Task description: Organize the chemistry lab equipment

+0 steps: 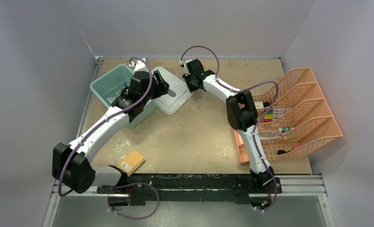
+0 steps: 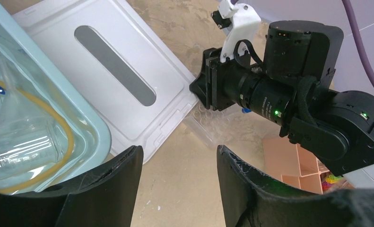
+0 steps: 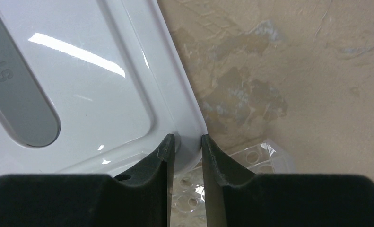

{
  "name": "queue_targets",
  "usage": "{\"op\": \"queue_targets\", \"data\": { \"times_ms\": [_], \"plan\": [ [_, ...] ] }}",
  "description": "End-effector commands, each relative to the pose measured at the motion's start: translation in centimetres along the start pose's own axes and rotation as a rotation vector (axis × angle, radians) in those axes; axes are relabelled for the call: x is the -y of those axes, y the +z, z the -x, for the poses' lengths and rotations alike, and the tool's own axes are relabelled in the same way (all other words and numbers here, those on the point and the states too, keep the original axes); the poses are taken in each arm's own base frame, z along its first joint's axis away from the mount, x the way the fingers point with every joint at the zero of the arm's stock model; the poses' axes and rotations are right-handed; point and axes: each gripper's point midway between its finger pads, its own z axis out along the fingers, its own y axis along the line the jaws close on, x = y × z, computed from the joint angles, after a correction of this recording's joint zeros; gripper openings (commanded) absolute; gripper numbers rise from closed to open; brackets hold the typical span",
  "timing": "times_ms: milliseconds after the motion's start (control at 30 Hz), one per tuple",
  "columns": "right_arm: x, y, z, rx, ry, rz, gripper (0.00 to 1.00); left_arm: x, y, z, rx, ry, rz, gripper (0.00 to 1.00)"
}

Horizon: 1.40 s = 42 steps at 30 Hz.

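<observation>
Right gripper (image 3: 188,144) pinches a corner of the white lid (image 3: 104,85); at nine o'clock I read "ST…" on its grey handle (image 3: 19,104). Left gripper (image 2: 179,153) spread.

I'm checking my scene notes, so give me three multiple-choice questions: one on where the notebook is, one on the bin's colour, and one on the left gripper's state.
1. Where does the notebook lie? A far right; B near left; C far middle.
2. What colour is the bin? A red; B black; C teal.
3. How is the left gripper? A open, empty; B shut, empty; C shut on a tube.
Answers: B, the top view shows it low on the left; C, its walls are pale teal; A, its jaws stand wide with nothing between.
</observation>
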Motion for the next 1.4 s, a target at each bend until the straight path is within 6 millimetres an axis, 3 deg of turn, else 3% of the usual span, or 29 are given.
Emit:
{"op": "queue_targets", "data": {
  "times_ms": [0, 200, 400, 567, 733, 933, 1000, 1067, 1100, 1367],
  "plan": [
    [-0.7, -2.0, -4.2, -0.148, -0.015, 0.037, 0.26, 1.3, -0.9, 2.0, 0.067, -0.036, -0.063, 0.57],
    [-0.6, -3.2, -4.3, -0.136, 0.005, 0.025, 0.27, 1.4, -1.1, 2.2, 0.072, -0.032, -0.067, 0.57],
    [-1.0, -1.6, -3.5, -0.125, 0.018, 0.043, 0.39, 1.4, -1.0, 2.2, 0.067, -0.028, -0.065, 0.57],
    [-1.0, -0.3, -2.0, -0.077, -0.028, 0.051, 0.4, 1.3, -0.9, 2.1, 0.065, -0.025, -0.058, 0.57],
    [-1.2, 1.1, -1.4, -0.05, -0.089, 0.07, 0.33, 1.4, -0.6, 2.1, 0.058, -0.024, -0.053, 0.57],
    [-1.7, 2.5, -2.2, -0.06, -0.129, 0.102, 0.29, 1.3, -0.6, 2.2, 0.059, -0.021, -0.044, 0.57],
    [-1.7, 2.8, -2.6, -0.068, -0.139, 0.106, 0.2, 1.2, -0.6, 2.2, 0.058, -0.021, -0.041, 0.57],
    [-1.4, 2.7, -2.5, -0.066, -0.148, 0.091, 0.04, 1.2, -0.5, 2.1, 0.055, -0.02, -0.04, 0.57],
    [-1.1, 2.5, -2.2, -0.059, -0.15, 0.075, 0.0, 1.2, -0.5, 2.1, 0.053, -0.021, -0.039, 0.57],
    [0.9, -2.0, 4.2, 0.116, -0.047, 0.045, 0.0, 1.2, -0.4, 1.9, 0.048, -0.037, -0.034, 0.57]
  ]
}}
